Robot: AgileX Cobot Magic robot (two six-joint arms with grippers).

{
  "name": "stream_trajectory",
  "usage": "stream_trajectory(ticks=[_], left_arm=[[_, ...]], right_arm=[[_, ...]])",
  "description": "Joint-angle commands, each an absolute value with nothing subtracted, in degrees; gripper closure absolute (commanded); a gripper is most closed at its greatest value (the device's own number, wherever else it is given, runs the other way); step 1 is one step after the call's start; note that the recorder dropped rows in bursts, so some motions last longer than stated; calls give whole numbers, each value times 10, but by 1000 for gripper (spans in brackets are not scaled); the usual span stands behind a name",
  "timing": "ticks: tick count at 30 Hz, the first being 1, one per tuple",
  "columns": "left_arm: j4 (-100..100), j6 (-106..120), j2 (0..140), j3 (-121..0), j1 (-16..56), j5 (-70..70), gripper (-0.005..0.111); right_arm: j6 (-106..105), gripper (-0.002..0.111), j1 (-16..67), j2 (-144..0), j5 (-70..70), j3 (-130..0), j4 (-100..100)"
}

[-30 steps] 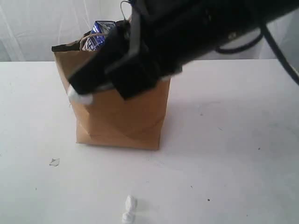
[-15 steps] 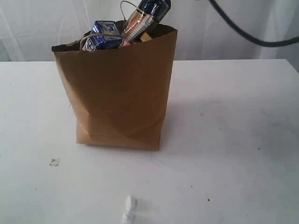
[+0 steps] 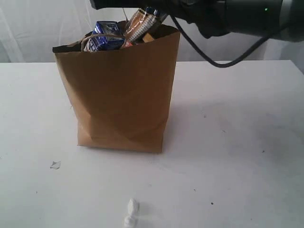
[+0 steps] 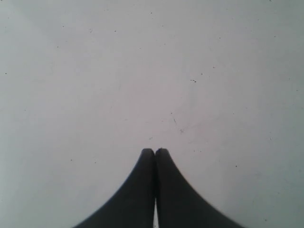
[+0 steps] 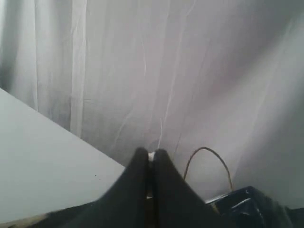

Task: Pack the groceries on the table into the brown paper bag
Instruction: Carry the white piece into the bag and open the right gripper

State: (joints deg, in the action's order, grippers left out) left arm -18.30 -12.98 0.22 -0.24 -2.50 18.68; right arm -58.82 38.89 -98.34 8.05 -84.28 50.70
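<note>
Showing the packing task at a late stage: the brown paper bag [image 3: 123, 95] stands upright near the middle of the white table [image 3: 237, 142], its mouth open upward. Two groceries rise above the rim. The small blue-white carton [image 3: 103, 38] sits at the rim's left side in the exterior view, ringed by a pale twine handle [image 3: 90, 42]. The blue-orange spaghetti packet [image 3: 141, 23] leans beside it, with its long axis tilted and its upper end toward the right of that view. No other grocery shows on the table, only small white scraps [image 3: 132, 211] in front of the bag.

The right arm [image 3: 247, 16] crosses the top of the exterior view from the right and passes directly over the bag mouth. The right gripper [image 5: 149, 154] has its two dark fingers pressed together on nothing. Its wrist view shows a twine loop [image 5: 207, 148] and a dark blue pack [image 5: 247, 204] close by, against the white curtain [image 5: 142, 71]. Which grocery that pack is cannot be told.

The left gripper [image 4: 155, 151] is likewise closed and empty. It hangs over bare tabletop, with no task object in its view.

The right arm is therefore the nearer one. Any settling of the protruding packet would probably call for a push along its tilted axis, down into the bag.
</note>
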Motion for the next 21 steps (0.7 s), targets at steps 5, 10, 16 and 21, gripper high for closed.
stream_trajectory(ticks=[5, 10, 16, 21], left_arm=[[-182, -132, 0, 0, -20, 189, 107], [-182, -132, 0, 0, -20, 189, 107], [-182, -132, 0, 0, -20, 189, 107], [-182, -132, 0, 0, -20, 189, 107]], right_arm=[[-599, 108, 381, -985, 90, -774, 512], [-598, 108, 380, -985, 67, -752, 512], [-598, 108, 380, -985, 39, -752, 512], [-598, 93, 380, -985, 39, -752, 512]])
